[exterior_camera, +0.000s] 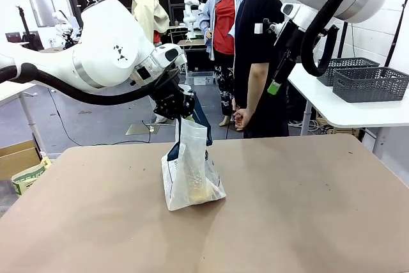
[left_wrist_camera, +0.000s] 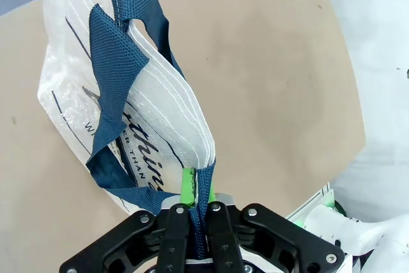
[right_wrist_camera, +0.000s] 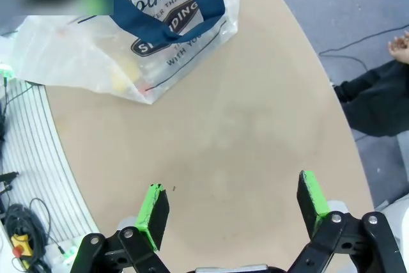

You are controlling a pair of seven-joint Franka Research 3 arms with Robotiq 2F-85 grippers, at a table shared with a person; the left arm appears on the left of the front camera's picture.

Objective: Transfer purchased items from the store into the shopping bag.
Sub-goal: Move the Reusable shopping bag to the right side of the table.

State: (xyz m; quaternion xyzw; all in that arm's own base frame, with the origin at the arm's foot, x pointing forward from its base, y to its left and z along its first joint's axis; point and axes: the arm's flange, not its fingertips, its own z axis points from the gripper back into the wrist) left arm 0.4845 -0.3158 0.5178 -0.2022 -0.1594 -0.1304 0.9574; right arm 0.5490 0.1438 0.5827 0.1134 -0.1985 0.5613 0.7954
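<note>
The shopping bag (exterior_camera: 188, 171) stands at the middle of the brown table (exterior_camera: 307, 209), whitish and translucent, with navy handles. My left gripper (exterior_camera: 182, 110) is shut on one navy handle (left_wrist_camera: 201, 222) at the bag's top and holds it upright. Through the bag's wall, purchased items (exterior_camera: 199, 191) show as yellowish shapes at the bottom; the right wrist view gives them as yellow with a red spot (right_wrist_camera: 124, 78). My right gripper (right_wrist_camera: 233, 202) hangs open and bare high over the table's right side (exterior_camera: 276, 81). I cannot tell whether either grey basket off to the right is the store.
A person in a black shirt (exterior_camera: 259, 62) stands at the table's far edge, one hand (exterior_camera: 241, 117) hanging down. Two dark grey slotted baskets (exterior_camera: 370, 83) sit on a white side table (exterior_camera: 345, 110) at the right. A cardboard box (exterior_camera: 16, 158) lies on the floor, left.
</note>
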